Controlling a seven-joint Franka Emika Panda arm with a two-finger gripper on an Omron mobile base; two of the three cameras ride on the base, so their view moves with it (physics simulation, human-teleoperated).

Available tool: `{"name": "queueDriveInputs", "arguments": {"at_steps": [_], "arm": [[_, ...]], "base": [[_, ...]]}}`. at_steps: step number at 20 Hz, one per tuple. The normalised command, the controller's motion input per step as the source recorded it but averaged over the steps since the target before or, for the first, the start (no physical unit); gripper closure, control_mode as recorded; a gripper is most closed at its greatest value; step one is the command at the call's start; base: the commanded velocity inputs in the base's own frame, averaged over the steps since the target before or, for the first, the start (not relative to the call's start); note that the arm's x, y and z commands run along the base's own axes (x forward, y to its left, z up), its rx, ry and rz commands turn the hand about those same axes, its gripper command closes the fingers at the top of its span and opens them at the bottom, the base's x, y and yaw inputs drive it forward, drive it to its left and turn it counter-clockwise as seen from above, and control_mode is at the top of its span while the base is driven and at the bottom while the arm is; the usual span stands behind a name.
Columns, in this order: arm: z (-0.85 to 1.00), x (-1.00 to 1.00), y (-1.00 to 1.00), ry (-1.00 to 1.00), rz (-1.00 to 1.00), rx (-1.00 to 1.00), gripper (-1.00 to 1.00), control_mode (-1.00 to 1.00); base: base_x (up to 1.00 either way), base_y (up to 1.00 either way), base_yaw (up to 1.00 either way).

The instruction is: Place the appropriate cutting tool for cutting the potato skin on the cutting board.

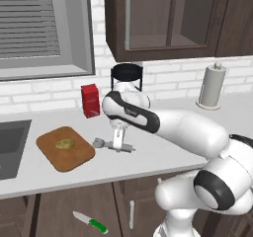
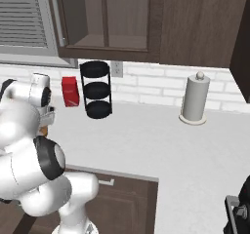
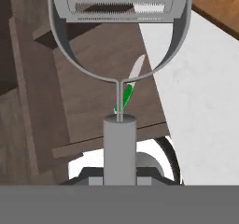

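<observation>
The peeler (image 1: 112,144) is gripped by its slim grey metal handle in the clenched claw (image 1: 118,143) and is held level, its wider looped head pointing toward the cutting board (image 1: 64,148). In the hand view the peeler (image 3: 120,69) runs straight out from the claw: a round grey handle, a thin wire neck, and a rounded loop closed by a flat slotted blade.

Just beyond the peeler's head lies the brown wooden board, thin, flat and rounded at the corners, with the small yellow-brown potato (image 1: 64,144) seen near its middle. Between the board's near edge and the peeler's head a strip of bare pale counter (image 1: 148,157) is left. Past the board a dark sink (image 1: 11,144) is set into the counter. Behind the claw a red box (image 1: 90,100) and a black tiered rack (image 2: 96,89) stand against the white brick wall. Well off to the claw's other side a paper towel holder (image 1: 212,86) stands upright. Below the counter edge, in front of dark wooden cabinet fronts, a green-handled knife (image 1: 90,222) is seen.
</observation>
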Motion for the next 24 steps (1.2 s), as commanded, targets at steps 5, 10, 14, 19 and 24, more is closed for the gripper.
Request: {"name": "queueDriveInputs", "arguments": {"at_steps": [5, 10, 14, 19, 24], "arm": [[-0.09, 0.48, 0.71, 0.0, 0.19, -0.15, 1.0, -1.0], [-0.31, 0.39, 0.54, 0.0, 0.11, -0.06, 1.0, -1.0], [-0.43, 0.09, 0.04, -0.06, 0.02, -0.06, 1.0, -1.0], [-0.42, 0.03, 0.03, -0.18, 0.0, -0.03, 1.0, -1.0], [-0.17, 0.05, 0.0, -0.25, -0.03, -0.01, 1.0, -1.0]], "base": [[0.0, 0.0, 0.0], [0.0, 0.0, 0.0], [0.0, 0.0, 0.0], [0.0, 0.0, 0.0], [0.0, 0.0, 0.0]]}}
